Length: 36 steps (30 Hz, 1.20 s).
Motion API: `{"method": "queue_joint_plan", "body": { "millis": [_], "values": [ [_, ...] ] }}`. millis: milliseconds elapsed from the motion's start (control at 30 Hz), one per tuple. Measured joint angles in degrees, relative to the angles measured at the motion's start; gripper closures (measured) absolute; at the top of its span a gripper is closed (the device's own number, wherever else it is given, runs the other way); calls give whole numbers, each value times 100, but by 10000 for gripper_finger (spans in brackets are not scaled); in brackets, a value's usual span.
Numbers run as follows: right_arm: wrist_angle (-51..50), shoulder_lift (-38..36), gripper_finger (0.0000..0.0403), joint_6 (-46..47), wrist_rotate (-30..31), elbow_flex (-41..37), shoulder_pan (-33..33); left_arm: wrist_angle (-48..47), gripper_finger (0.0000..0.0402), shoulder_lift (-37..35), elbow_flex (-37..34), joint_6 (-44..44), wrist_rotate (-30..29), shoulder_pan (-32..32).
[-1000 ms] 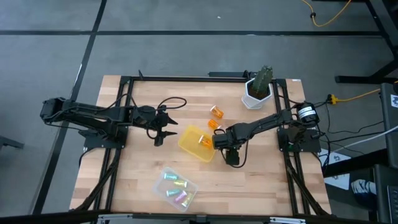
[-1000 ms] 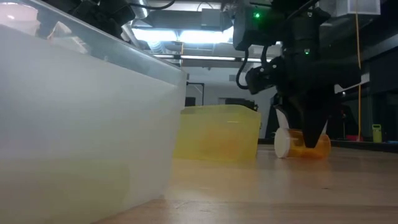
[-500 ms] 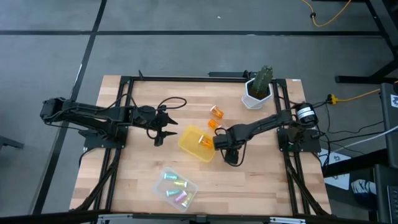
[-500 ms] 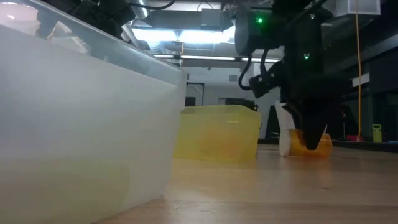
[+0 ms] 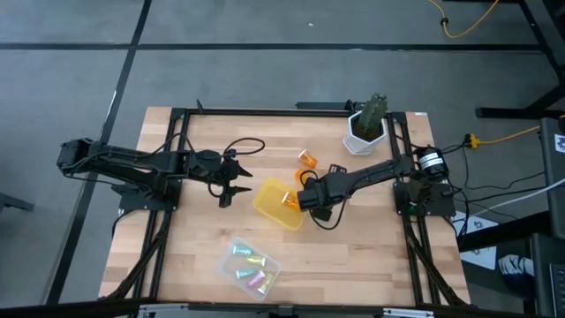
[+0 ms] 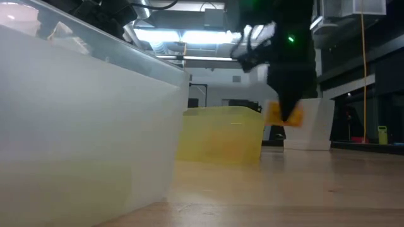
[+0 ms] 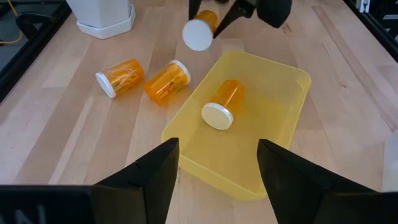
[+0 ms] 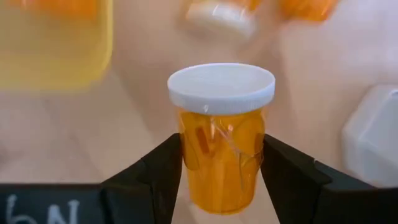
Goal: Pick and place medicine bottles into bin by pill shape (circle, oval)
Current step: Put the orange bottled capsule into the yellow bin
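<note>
My right gripper is shut on a stubby orange bottle with a white cap, raised above the table beside the yellow bin; it also shows in the left wrist view. One orange bottle lies on its side in the yellow bin. Two more orange bottles lie on their sides on the table behind the bin. My left gripper is open and empty, to the left of the yellow bin. Pastel vials lie in a clear bin. My right gripper pinches the bottle's orange body between its two fingers, just below the white cap. The fingers lie along the bottle's two sides, with the cap end pointing away from the wrist. The bottle is lifted clear of the table.
A white plant pot stands at the far right of the table. The clear bin stands near the front edge. A black cable loops in the air by my left gripper. Bare wood shows at the near right.
My right gripper has risen and gone toward the table's far edge, toward the yellow bin, with the orange bottle in its fingers. The bottle lay on its side on the table and is now lifted clear.
</note>
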Motion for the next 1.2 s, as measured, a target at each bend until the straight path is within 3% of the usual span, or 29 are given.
{"method": "queue_joint_plan", "body": {
  "millis": [267, 533, 800, 1200],
  "values": [
    [-73, -9, 202, 253, 882, 910, 126, 0, 190, 0, 1, 0, -1, -1],
    [351, -23, 202, -46, 855, 1735, 571, 0, 190, 0, 0, 0, -1, 0],
    [1577, -26, 202, -53, 1100, 1776, 842, 0, 190, 0, -1, 0, 0, 1],
    [1656, 17, 202, 1275, 1982, 1767, 846, 0, 190, 0, 0, 0, -2, 1]
  ]
}}
